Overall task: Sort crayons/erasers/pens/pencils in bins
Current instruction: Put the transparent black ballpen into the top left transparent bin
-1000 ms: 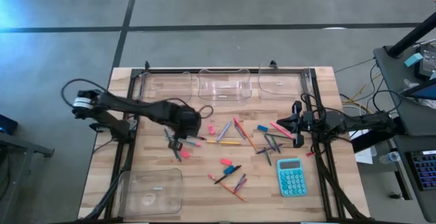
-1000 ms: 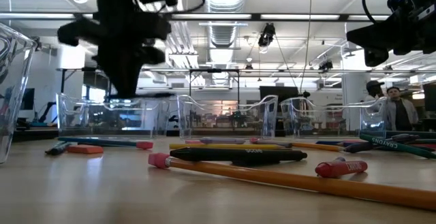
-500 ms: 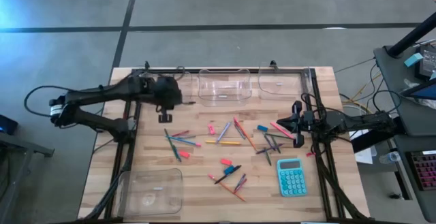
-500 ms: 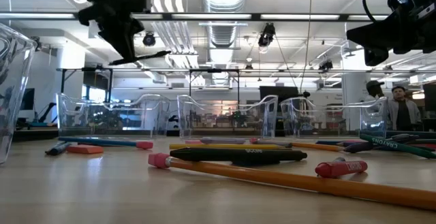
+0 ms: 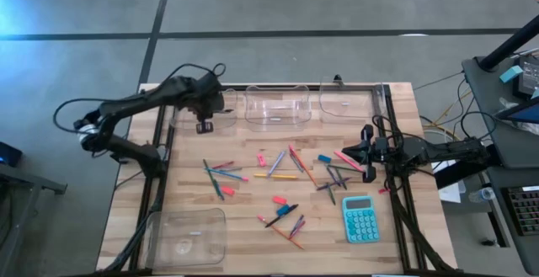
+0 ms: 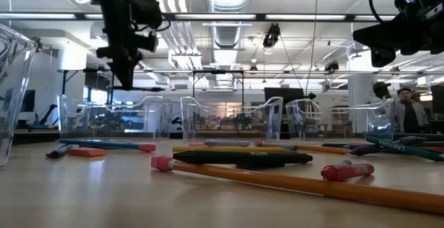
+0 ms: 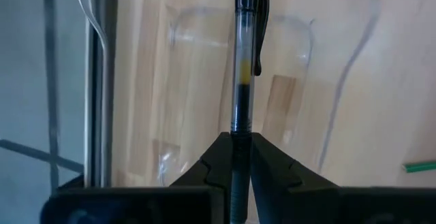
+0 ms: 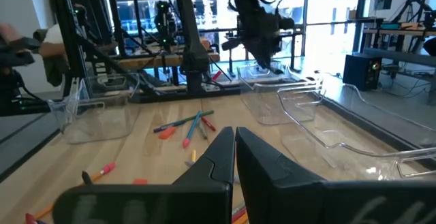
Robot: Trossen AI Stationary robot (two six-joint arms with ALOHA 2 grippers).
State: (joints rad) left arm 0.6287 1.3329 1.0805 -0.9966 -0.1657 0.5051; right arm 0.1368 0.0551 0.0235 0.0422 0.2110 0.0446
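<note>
My left gripper (image 5: 204,126) hangs over the far-left clear bin (image 5: 221,115), shut on a pen (image 7: 243,60) with a clear barrel and a black clip. In the low view the pen (image 6: 149,88) sticks out about level below the gripper (image 6: 128,82). Pencils, crayons, pens and erasers (image 5: 282,172) lie scattered on the middle of the table. My right gripper (image 5: 364,151) waits shut at the right edge, pointing level, its fingers (image 8: 216,157) together. My left gripper pinches the pen's barrel near one end (image 7: 238,134) between its two fingertips. The fingers come steeply from above. The pen juts out from them roughly level, lifted clear, above the far-left bin.
Two more clear bins (image 5: 275,109) (image 5: 349,100) stand along the far edge, and another one (image 5: 187,235) at the near left corner. A teal calculator (image 5: 359,219) lies at the near right. A dark metal frame (image 5: 160,155) runs along the table's sides. A person (image 6: 404,110) stands in the room beyond.
My left gripper has risen from the scattered sticks at the left of the pile and swung toward the far edge, rolling its wrist, until it stands over the far-left bin. The pen has come with it, lifted clear of the table.
</note>
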